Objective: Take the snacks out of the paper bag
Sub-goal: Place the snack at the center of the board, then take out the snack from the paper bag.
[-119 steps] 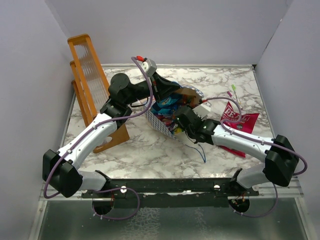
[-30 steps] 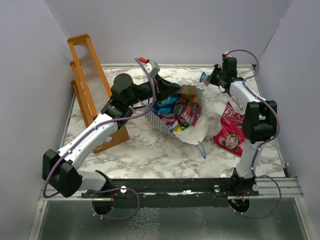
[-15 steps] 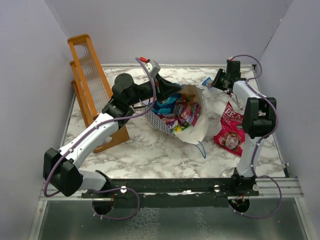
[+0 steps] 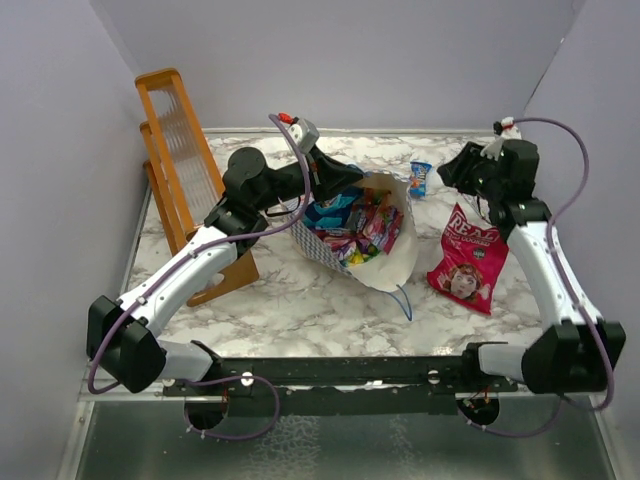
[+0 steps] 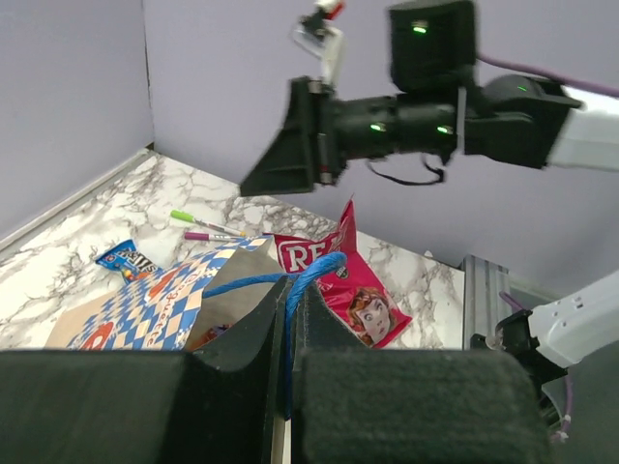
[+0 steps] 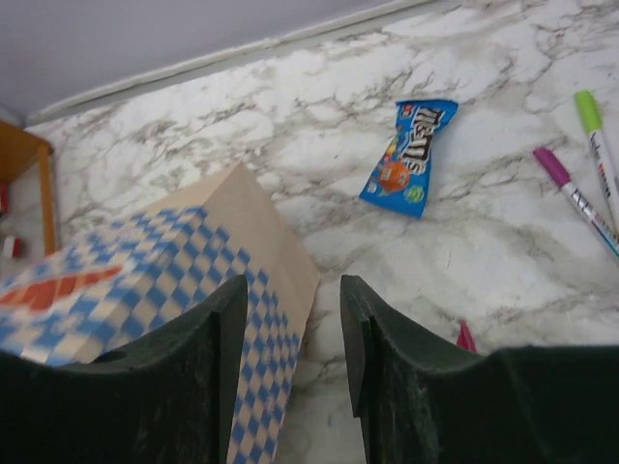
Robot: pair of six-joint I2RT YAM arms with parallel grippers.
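The paper bag (image 4: pixel 388 256) lies tilted mid-tabletop (image 4: pixel 290 300), its mouth gaping toward 5 o'clock with bright snacks (image 4: pixel 356 224) heaped inside. The left end effector (image 5: pixel 288 324) is pinched shut on its blue cord handle (image 5: pixel 311 275). The right end effector (image 6: pixel 293 295) hovers at 2 o'clock, jaws apart and holding nothing. A small blue packet (image 4: pixel 420 178) lies at the bag's 1 o'clock and the pink-red pouch (image 4: pixel 465 258) at 3 o'clock.

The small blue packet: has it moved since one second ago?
Yes. The blue packet left the right hand and now lies on the table, farther from the back wall.
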